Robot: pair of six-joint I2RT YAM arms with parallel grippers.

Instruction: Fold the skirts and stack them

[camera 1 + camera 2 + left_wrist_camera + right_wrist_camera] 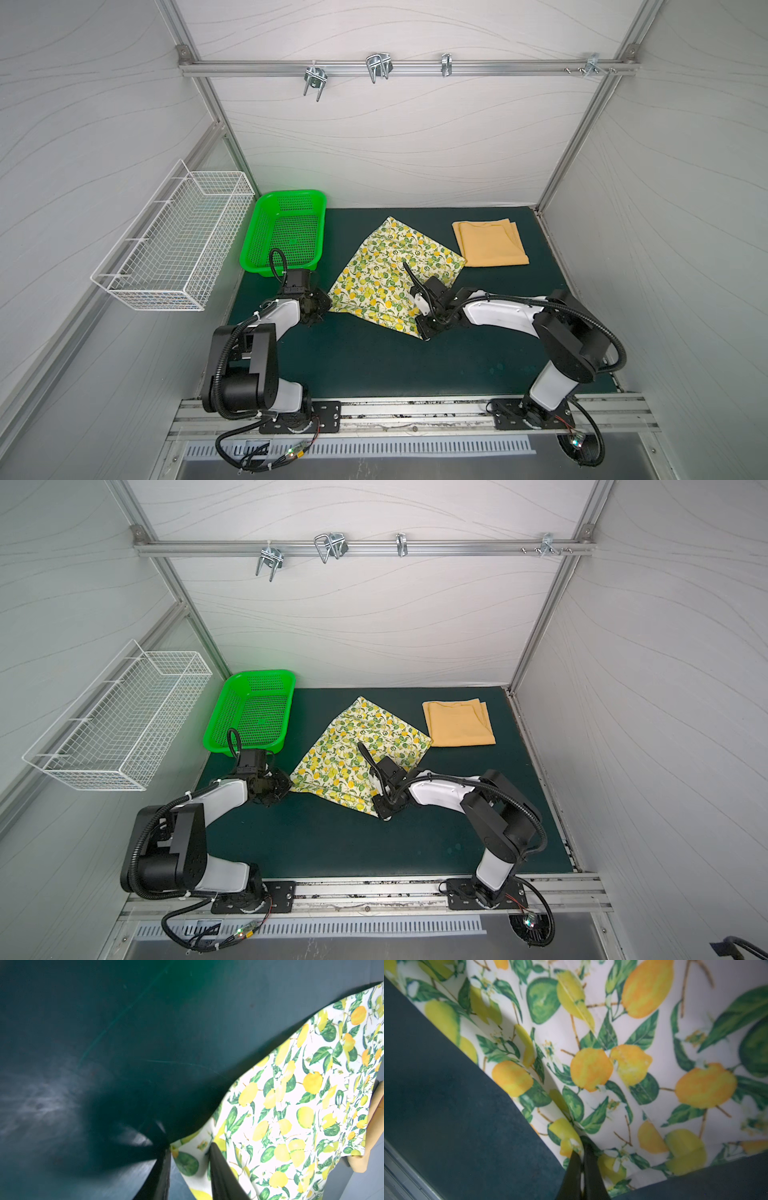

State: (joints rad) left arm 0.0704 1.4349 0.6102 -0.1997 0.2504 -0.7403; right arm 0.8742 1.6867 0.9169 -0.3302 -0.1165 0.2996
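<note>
The lemon-print skirt (390,270) (357,750) lies spread flat in the middle of the dark green mat (353,365). The mustard-yellow skirt (490,243) (459,723) lies folded at the back right, just beside it. My left gripper (323,309) (190,1147) is at the print skirt's near left corner. Its jaws stand apart, with the corner of the lemon-print skirt (291,1105) between them and mat showing in the gap. My right gripper (420,329) (582,1142) is shut on the near right corner of the lemon-print skirt (612,1064).
An empty green plastic basket (291,193) stands at the back left of the mat, just behind my left wrist. A white wire basket (174,249) hangs on the left wall. A rail with metal hooks (376,66) runs along the back wall.
</note>
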